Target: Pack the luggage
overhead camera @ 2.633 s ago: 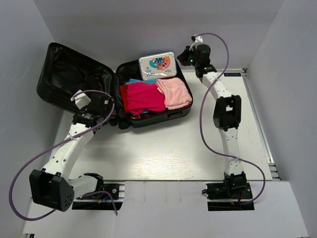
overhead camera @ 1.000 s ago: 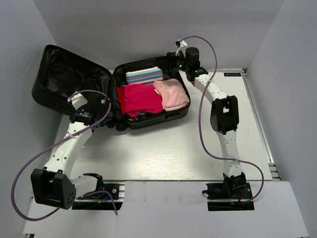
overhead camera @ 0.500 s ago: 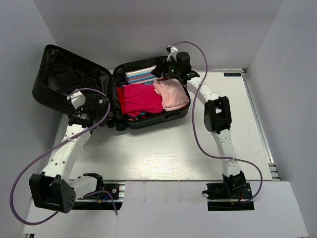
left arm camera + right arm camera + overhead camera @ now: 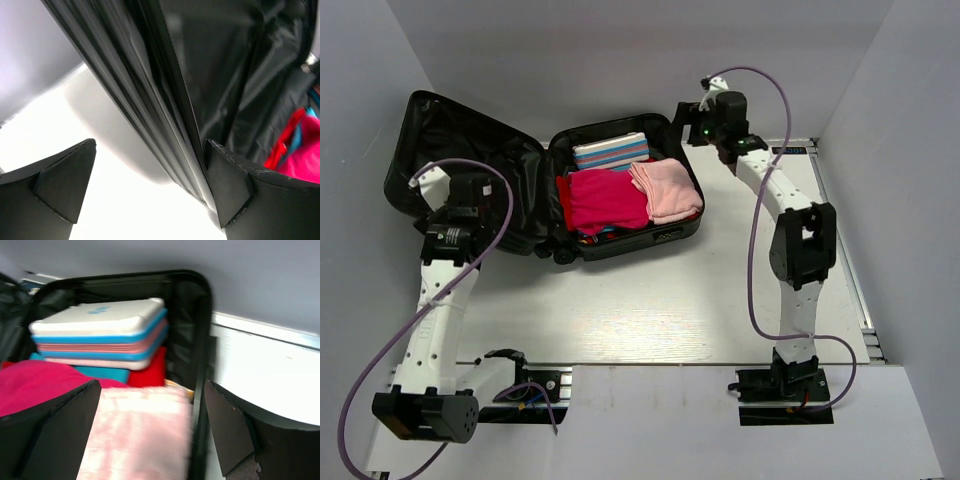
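The luggage (image 4: pixel 480 150) has a ribbed, hard black shell and shiny, creased fabric lining. The pink towel (image 4: pixel 667 188) and magenta garment (image 4: pixel 608 198) look soft cloth. The desk (image 4: pixel 650 300) is smooth, faintly glossy white.

left arm (image 4: pixel 438 305), right arm (image 4: pixel 770 185): white links, black joints | cables (image 4: pixel 752 68): purple | jaws: black

The right claw (image 4: pixel 151 390), its fingers spread wide, faces the open luggage (image 4: pixel 201 340), where a flat box (image 4: pixel 100 330) banded white, blue and pink lies at the far end behind a pink towel (image 4: pixel 135 440) and magenta cloth (image 4: pixel 30 385).
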{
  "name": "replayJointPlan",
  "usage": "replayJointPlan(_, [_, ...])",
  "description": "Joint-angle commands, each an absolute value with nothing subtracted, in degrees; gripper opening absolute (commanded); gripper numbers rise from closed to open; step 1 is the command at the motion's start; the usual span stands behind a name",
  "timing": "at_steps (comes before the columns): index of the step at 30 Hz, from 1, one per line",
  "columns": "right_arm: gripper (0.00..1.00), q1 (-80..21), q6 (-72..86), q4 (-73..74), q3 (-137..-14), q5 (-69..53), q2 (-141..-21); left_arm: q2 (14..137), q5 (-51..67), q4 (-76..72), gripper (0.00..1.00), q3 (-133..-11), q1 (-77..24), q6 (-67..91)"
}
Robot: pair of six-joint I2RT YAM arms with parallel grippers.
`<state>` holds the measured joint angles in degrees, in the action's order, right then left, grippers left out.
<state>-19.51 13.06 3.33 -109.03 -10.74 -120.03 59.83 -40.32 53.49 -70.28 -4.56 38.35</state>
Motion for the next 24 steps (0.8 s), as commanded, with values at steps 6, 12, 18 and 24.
replayJointPlan(6, [0.90, -15.82, 10.19, 12.38, -109.24, -16.61, -123.47, 65.30, -40.97, 48.96, 1.00, -75.49, 6.06, 29.27])
replayJointPlan(12, [0.82, -16.00, 11.87, 15.03, -108.99, -10.75, -126.21, 69.16, -36.04, 43.17, 0.59, -75.59, 7.56, 25.06])
replayJointPlan(18, [0.29, -16.35, 8.17, 18.72, -104.60, -6.14, -125.51, 68.39, -33.23, 37.04, 0.00, -74.01, 4.94, 21.03])
replayJointPlan(24, [0.00, -18.36, 10.19, 15.65, -99.23, -18.53, -121.64, 62.67, -17.52, 24.37, 0.00, -67.51, -3.77, 8.27])
